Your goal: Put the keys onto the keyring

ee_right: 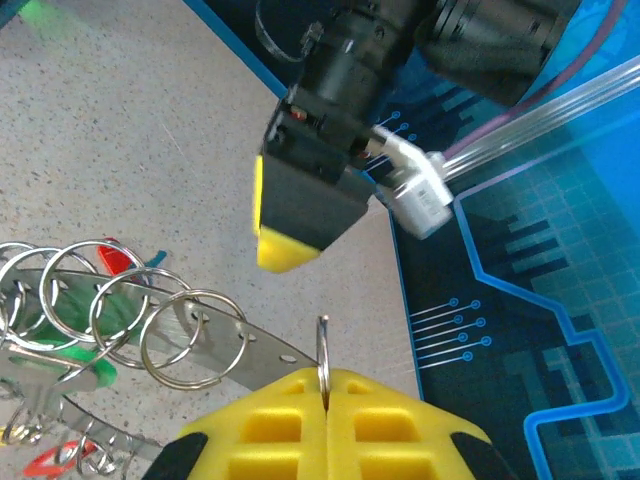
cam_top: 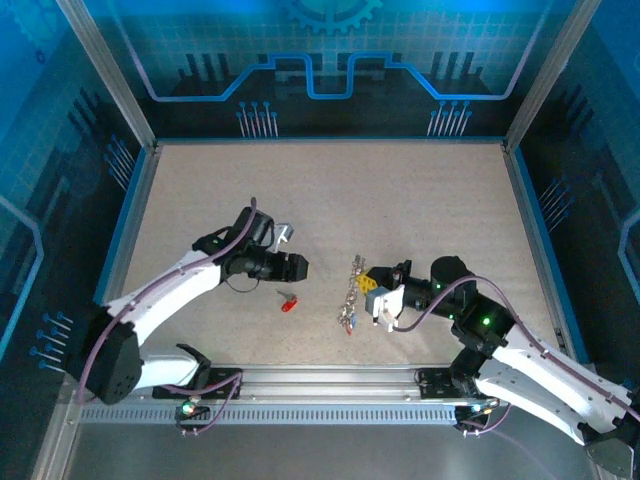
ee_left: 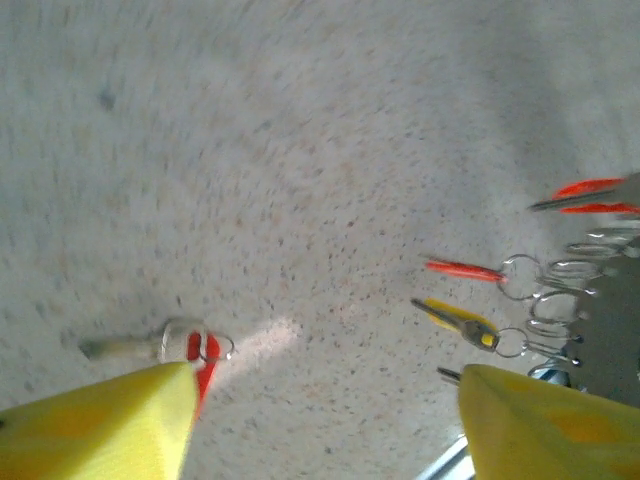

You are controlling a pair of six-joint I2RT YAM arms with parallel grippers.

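A loose key (cam_top: 289, 303) with a red tag lies on the table. In the left wrist view this key (ee_left: 197, 349) sits just at the tip of my left finger, outside the gap. My left gripper (cam_top: 295, 267) (ee_left: 330, 400) is open and holds nothing. The keyring (cam_top: 352, 295) (ee_right: 225, 340) is a metal strip with holes that carries several split rings with keys on them, red (ee_left: 462, 269) and yellow (ee_left: 458, 320) among them. My right gripper (cam_top: 378, 297) (ee_right: 325, 385) is shut on a thin ring at the keyring's end.
The speckled table (cam_top: 330, 200) is bordered by blue walls and metal posts. An aluminium rail (cam_top: 330, 385) runs along the near edge between the arm bases. My left gripper's yellow-tipped finger (ee_right: 285, 248) hangs above the table near the loose key.
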